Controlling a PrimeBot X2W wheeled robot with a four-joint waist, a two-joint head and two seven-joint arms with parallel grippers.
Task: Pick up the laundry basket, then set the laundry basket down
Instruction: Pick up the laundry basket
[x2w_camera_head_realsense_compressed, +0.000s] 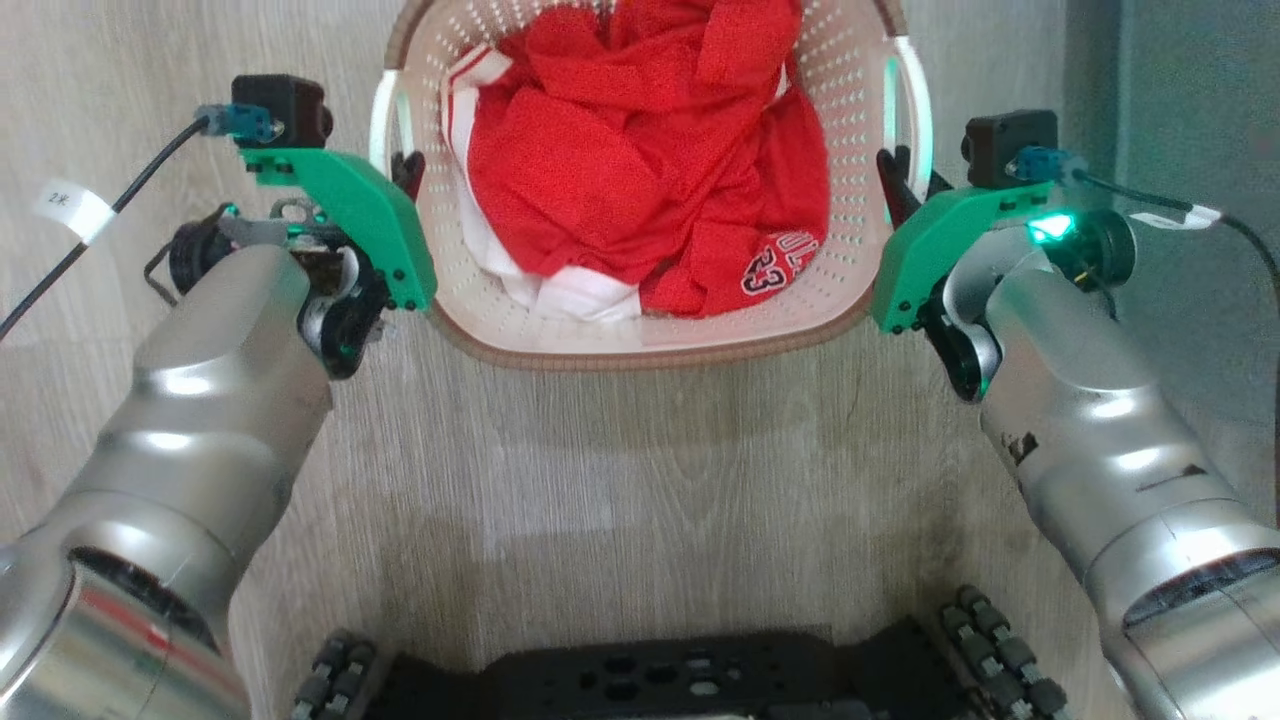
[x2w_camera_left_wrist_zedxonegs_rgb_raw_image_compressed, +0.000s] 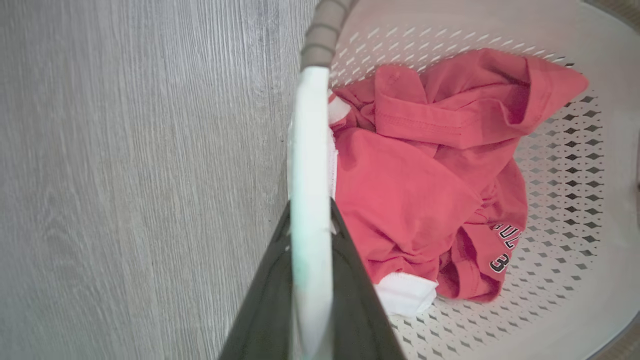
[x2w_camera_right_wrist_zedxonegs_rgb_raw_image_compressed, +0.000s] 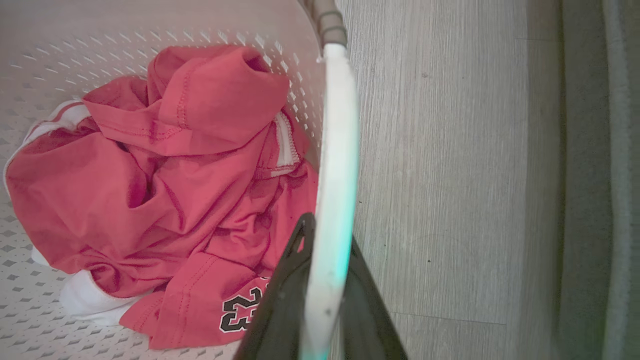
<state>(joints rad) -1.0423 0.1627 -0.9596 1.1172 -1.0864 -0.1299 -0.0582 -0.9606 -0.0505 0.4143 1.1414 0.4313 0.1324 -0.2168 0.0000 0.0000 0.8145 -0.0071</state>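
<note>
Left gripper (x2w_camera_left_wrist_zedxonegs_rgb_raw_image_compressed: 310, 202) clamps left handle (x2w_camera_left_wrist_zedxonegs_rgb_raw_image_compressed: 310, 125), right gripper (x2w_camera_right_wrist_zedxonegs_rgb_raw_image_compressed: 327, 230) clamps right handle (x2w_camera_right_wrist_zedxonegs_rgb_raw_image_compressed: 340, 125) of laundry basket (x2w_camera_head_realsense_compressed: 660, 345).

Red garment (x2w_camera_head_realsense_compressed: 640, 170), crumpled in a heap, w/ white trim (x2w_camera_head_realsense_compressed: 585, 295) poking out at its near-left edge. Black-and-white print (x2w_camera_head_realsense_compressed: 765, 278) on a fold at near right: "23" readable, letters above it only partly showing. Floor (x2w_camera_head_realsense_compressed: 640, 480) = pale grey wood-look planks, grain running up the head view; darker smudgy patch (x2w_camera_head_realsense_compressed: 905, 545) toward lower right. Along far right a darker grey-green surface (x2w_camera_head_realsense_compressed: 1190, 90) borders the floor, can't tell what it is.
</note>
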